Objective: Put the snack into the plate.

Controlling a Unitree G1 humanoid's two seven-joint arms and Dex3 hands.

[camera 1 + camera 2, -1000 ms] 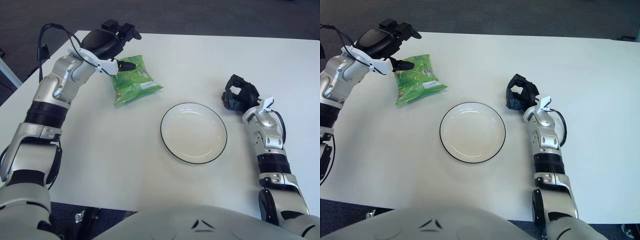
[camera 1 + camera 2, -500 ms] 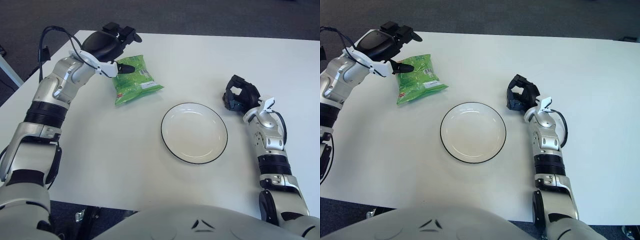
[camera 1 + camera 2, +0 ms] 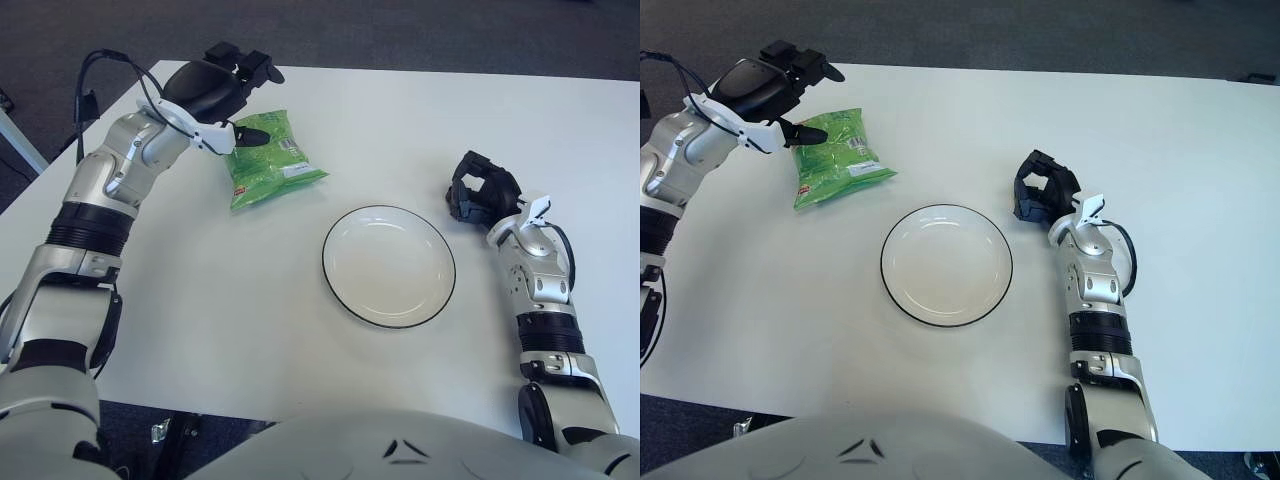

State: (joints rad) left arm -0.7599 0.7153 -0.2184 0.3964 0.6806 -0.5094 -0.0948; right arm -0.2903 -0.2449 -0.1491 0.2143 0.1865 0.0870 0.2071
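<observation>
White table (image 3: pixel 200 300) fills most of both views, w/ dark floor (image 3: pixel 420 35) past its far edge. Plate (image 3: pixel 388 265), white w/ a thin dark rim, sits flat near the middle of the table, nothing in it. Snack bag (image 3: pixel 266 160), green w/ a white label patch, lies on the table to the far left of the plate, well apart from it, so not in the plate. Left hand (image 3: pixel 215 90) is at the bag's far-left corner, arm reaching in from the left side; fingers spread fairly wide, upper ones sticking out above & behind the bag, one dark fingertip (image 3: pixel 255 133) down over the bag's top-left edge. Can't tell if that tip actually touches the bag; nothing is gripped. Black cable (image 3: pixel 100 75) loops off the left forearm near the table's left corner. Right hand (image 3: pixel 478 190) shows just right of the plate, near but apart from its rim, fingers curled in, narrow, holding nothing; forearm runs back toward the near-right edge of the table.
</observation>
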